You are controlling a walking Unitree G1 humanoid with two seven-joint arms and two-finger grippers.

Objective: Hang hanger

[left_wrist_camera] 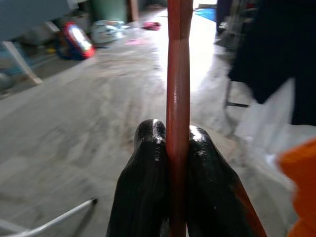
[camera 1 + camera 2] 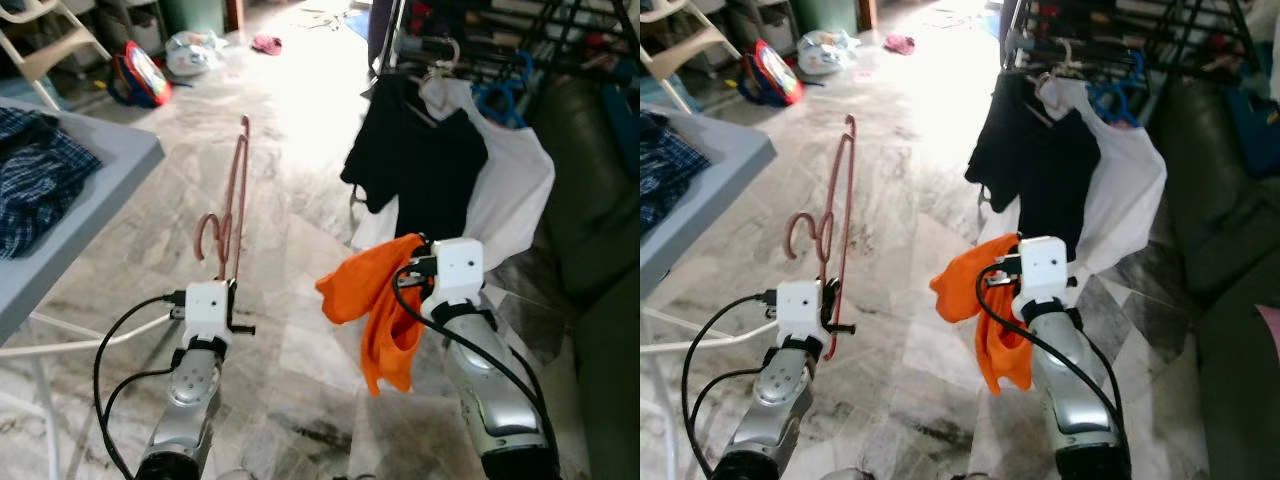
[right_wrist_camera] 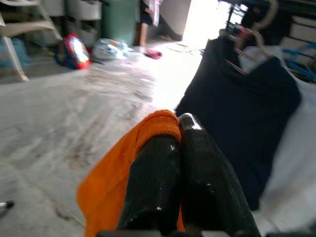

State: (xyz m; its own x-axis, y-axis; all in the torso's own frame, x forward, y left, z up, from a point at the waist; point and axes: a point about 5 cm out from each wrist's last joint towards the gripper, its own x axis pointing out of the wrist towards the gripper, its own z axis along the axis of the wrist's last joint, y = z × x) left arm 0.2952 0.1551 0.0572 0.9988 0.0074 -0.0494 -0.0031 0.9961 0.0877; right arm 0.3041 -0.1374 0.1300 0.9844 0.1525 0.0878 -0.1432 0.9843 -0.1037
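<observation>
A thin reddish-brown hanger [image 2: 234, 200] stands upright, its hook curling down to the left. My left gripper [image 1: 171, 134] is shut on its bar, held over the marble floor. An orange garment [image 2: 382, 300] droops from my right gripper [image 3: 178, 124], which is shut on the cloth's edge. Both grippers are raised side by side in front of me. Ahead to the right, a clothes rack [image 2: 480, 40] carries a black shirt [image 2: 420, 165] and a white shirt [image 2: 510, 195] on hangers.
A grey table [image 2: 100, 190] with a plaid blue cloth [image 2: 30, 170] stands at my left. A dark sofa [image 2: 600, 220] lies on the right. A red bag [image 2: 140, 75], a plastic bag [image 2: 195, 52] and a white chair [image 2: 45, 45] sit at the far left.
</observation>
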